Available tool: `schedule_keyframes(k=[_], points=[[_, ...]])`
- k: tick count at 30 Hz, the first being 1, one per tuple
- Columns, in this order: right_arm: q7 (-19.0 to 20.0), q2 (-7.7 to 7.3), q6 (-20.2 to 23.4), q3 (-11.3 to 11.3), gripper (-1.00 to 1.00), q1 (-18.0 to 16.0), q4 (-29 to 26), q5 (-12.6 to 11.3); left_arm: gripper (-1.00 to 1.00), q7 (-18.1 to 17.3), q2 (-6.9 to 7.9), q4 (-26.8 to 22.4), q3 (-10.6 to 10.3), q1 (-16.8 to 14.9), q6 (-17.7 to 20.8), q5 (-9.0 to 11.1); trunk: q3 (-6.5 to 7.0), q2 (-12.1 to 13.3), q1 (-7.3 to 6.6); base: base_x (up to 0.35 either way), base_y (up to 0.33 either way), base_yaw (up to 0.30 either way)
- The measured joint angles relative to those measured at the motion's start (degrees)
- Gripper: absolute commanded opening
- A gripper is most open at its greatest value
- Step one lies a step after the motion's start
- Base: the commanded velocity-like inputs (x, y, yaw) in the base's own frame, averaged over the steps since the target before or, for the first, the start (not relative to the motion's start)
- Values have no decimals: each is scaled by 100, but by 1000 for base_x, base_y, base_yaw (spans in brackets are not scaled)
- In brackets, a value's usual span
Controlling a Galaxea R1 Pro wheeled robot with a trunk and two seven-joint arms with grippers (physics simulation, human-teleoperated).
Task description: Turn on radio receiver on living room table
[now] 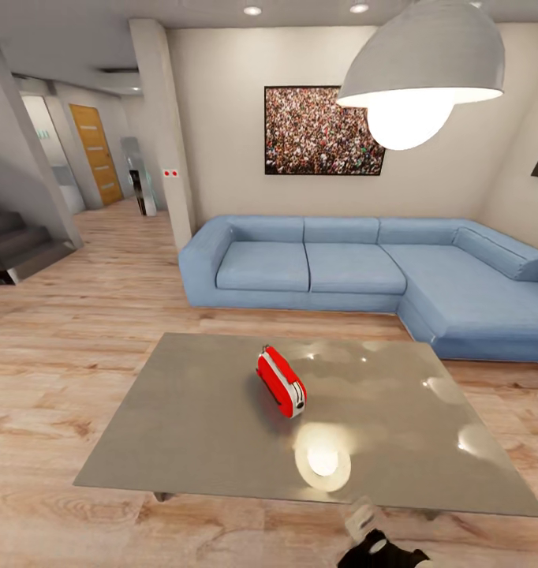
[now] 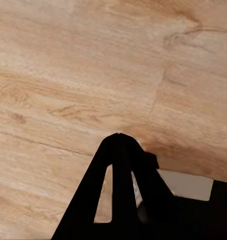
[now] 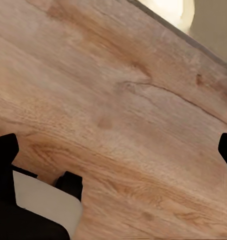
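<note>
Red radio receiver point(image 1: 282, 382) lay at the coffee table's point(image 1: 182, 426) centre, twelve o'clock from you, beyond reach; your left tool point(image 2: 119, 137) hung clenched, right tool point(image 3: 113, 155) released, both stowed over floor.

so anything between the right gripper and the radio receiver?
Nothing visible. The radio receiver sits alone mid-table, with bare tabletop between it and the near edge. The right gripper, fingers spread wide, faces plank floor just off that edge.
</note>
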Motion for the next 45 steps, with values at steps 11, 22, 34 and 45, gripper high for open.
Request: schedule_keyframes(k=[11,22,34,45], points=[[-256,-396,-589,3,100,996,14,-656,-100,8,31,165,5,677,-816,-590,198,441,-242,0,0,0],[-248,-492,-577,37,100,1159,-3,-604,-100,5,-41,157,6,956,-1258,-592,343,764,-418,0,0,0],[-207,-478,-574,32,100,1162,4,-657,-100,14,-287,157,12,958,-1231,-585,343,764,-418,0,0,0],[-206,-477,-574,32,100,1162,0,-659,-100,-1,-1025,159,13,958,-1218,-583,343,764,-418,0,0,0]])
